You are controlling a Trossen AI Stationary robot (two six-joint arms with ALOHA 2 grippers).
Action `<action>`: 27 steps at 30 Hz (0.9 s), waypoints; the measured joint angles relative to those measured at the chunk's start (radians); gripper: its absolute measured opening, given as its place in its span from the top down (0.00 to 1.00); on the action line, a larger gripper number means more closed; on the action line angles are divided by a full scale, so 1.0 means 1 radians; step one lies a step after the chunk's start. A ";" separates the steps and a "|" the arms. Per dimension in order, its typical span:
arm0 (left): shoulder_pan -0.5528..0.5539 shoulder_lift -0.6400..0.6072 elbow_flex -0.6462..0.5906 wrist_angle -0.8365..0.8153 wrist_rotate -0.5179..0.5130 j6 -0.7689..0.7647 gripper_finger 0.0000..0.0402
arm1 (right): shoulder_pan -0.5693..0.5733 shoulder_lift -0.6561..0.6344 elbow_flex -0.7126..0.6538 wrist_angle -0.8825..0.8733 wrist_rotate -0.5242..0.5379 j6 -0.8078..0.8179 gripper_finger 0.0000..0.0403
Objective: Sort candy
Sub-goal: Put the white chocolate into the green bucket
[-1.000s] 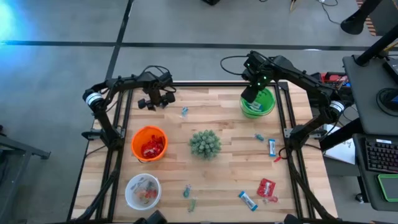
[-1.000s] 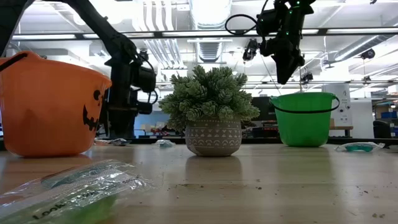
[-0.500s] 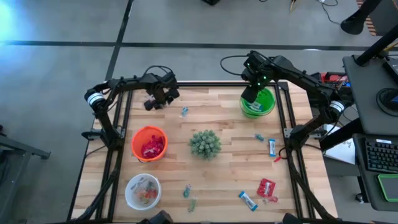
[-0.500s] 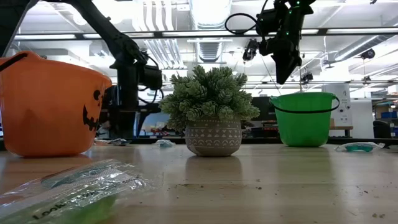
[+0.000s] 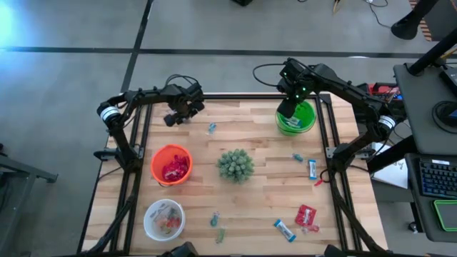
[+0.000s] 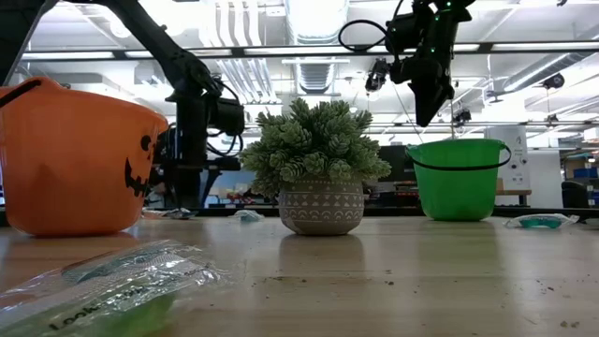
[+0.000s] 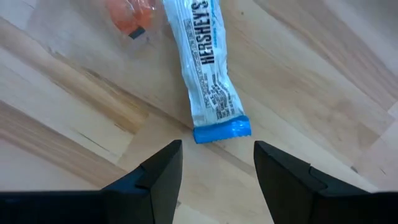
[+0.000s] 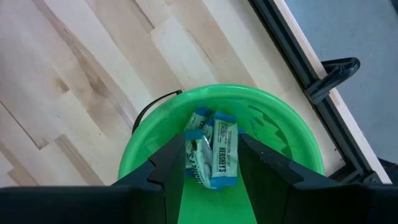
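Observation:
My left gripper stands open at the table's far left and points down. Just beyond its fingertips a blue-and-white candy bar lies flat on the wood, with an orange wrapped piece beside it; the fingers touch neither. My right gripper hangs open above the green bucket. A few blue-and-white bars lie in the bucket's bottom below the fingers. Loose candy lies on the table's right and near parts: a red packet, bars, teal pieces.
An orange pumpkin bucket with red candy stands at mid left. A clear bowl with candy sits near the front left. A spiky green potted plant stands at the centre. A teal piece lies to the right of my left gripper.
My left gripper has rolled about the line it points along while staying over the same spot at the far left, its fingers open throughout. My right gripper has kept still above the green bucket.

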 joint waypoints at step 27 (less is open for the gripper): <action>-0.024 0.000 0.000 0.000 -0.095 0.026 0.55 | 0.000 0.000 0.000 -0.010 0.000 0.018 0.66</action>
